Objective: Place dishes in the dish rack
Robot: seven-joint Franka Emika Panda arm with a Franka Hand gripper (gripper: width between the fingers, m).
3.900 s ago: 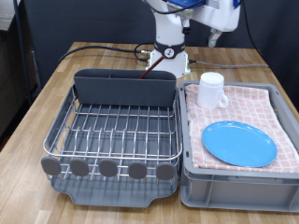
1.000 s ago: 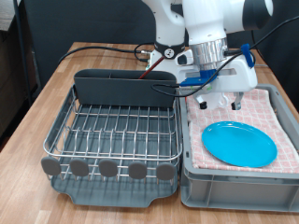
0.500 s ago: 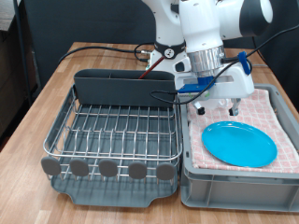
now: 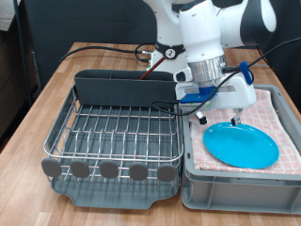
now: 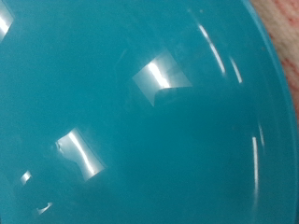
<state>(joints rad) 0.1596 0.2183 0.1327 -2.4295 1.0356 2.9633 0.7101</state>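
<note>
Nearest me sits the dish rack, wire grid with nothing on it as far as I can see. Right beside it is the grey bin with the pink checked cloth, and the blue plate lies flat on that. The gripper hangs just over the plate's far edge, fingers spread and gripping nothing. Looks like plate-pickup time; lifting something that flat probably means pinching the rim. Can't spot the mug.

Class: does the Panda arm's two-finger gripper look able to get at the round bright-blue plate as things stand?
Probably yes. The gripper hangs right over the round bright-blue plate, nothing lies on it, and the plate fills the wrist view.
</note>
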